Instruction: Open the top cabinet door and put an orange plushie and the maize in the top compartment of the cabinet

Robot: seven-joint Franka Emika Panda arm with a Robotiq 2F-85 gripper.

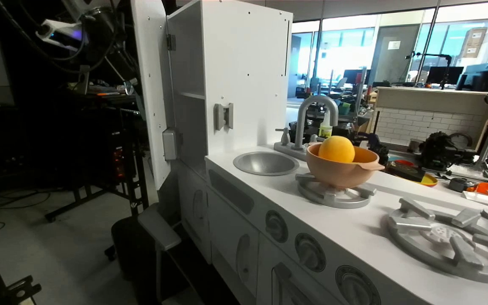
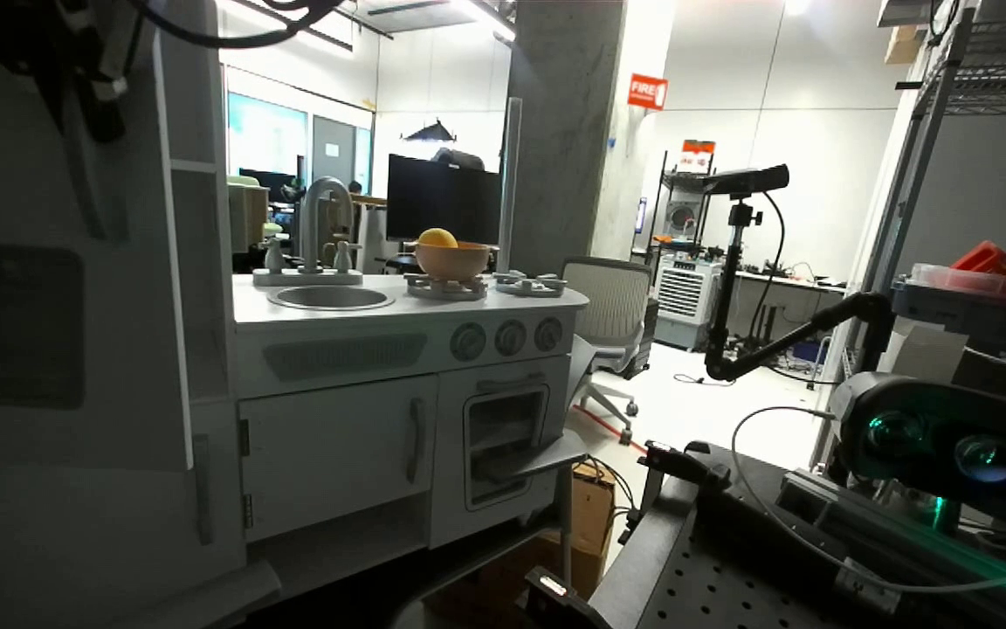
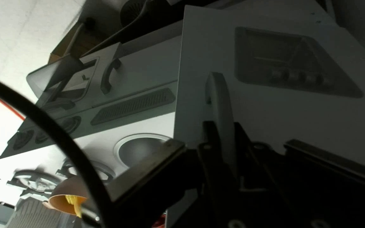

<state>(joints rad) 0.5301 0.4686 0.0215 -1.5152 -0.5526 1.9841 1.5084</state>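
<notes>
The top cabinet door [image 1: 153,106] stands swung open on its hinges. In the wrist view its grey curved handle [image 3: 219,91] runs between the fingers of my gripper [image 3: 223,128], which is shut on it. From outside, the gripper shows dark behind the door. The top compartment [image 1: 188,55] shows its open front and shelf. The orange plushie [image 1: 336,149] sits in the tan bowl [image 1: 333,173], also seen as a yellow top in an exterior view [image 2: 438,238]. A yellow shape [image 3: 74,202] shows in the bowl from the wrist; I cannot tell whether it is the maize.
The bowl stands on a grey burner [image 1: 333,201] beside the sink [image 1: 266,163] and faucet [image 1: 318,110]. A further burner [image 1: 443,237] lies along the counter. Below are knobs [image 2: 510,337] and a lower cabinet door [image 2: 337,454]. A black cable [image 3: 49,133] crosses the wrist view.
</notes>
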